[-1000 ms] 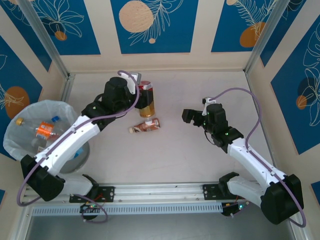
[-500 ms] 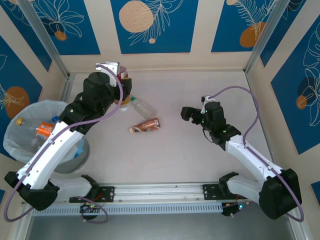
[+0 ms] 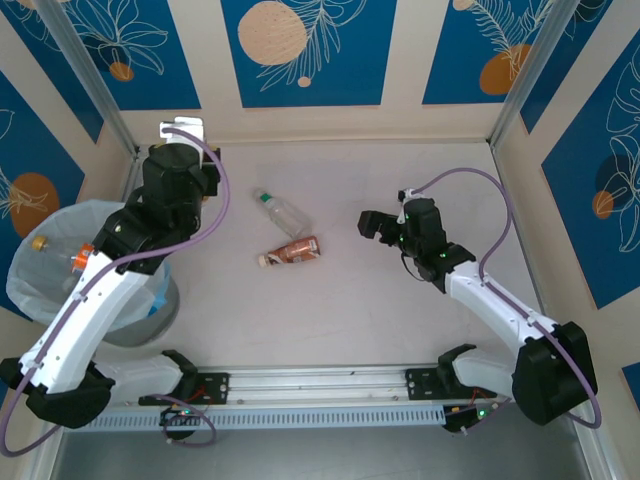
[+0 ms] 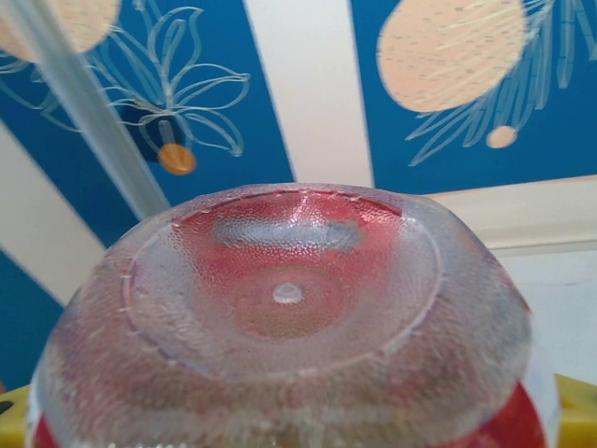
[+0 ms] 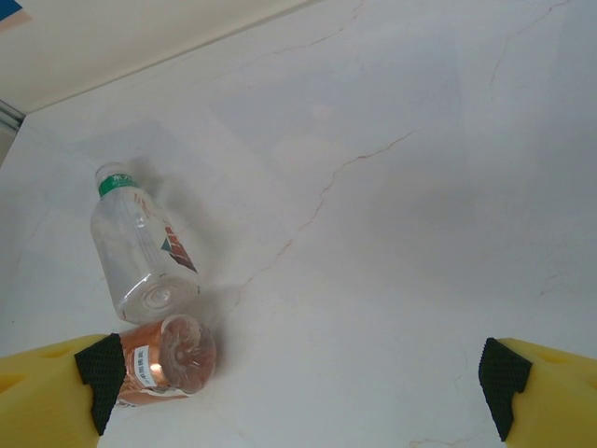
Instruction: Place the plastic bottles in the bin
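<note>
L hand [image 4: 294,422]: clenched on a red-label bottle [image 4: 287,297]. Wrist cam looks straight at the btl's dimpled clear base, red showing through, yellow fingers at both lower corners. Blue-and-cream wall panels behind it, so hand + btl are up off the bench. Top view: L arm [image 3: 110,275] reaches to the back-left corner, wrist beside the metal corner post. Held btl itself is hidden under the wrist there.

Bin [image 3: 25,280]: far left, white bag liner, L arm crossing its right side. Inside: an orange-label bottle [image 3: 84,260] and a gold cap [image 3: 40,242]. Rest of contents too blurred to sort.

R hand [image 3: 372,226]: released, jaws spread wide, nothing between them. Hangs over bare bench [image 3: 400,310] right of centre, pointing left. Wrist cam: black pads [image 5: 97,370] at the frame's lower corners, marble-look top between.

On bench, mid-left, two btls lying on their sides:
- clear bottle [image 3: 281,213] [image 5: 143,257], green cap, cap end toward back-left.
- brown-label bottle [image 3: 292,250] [image 5: 170,358], just nearer the arms, white cap to the left.
Their base ends lie close together; touching or not, can't tell. Both well apart from the bin, and the R hand is near but clear of them.
</note>
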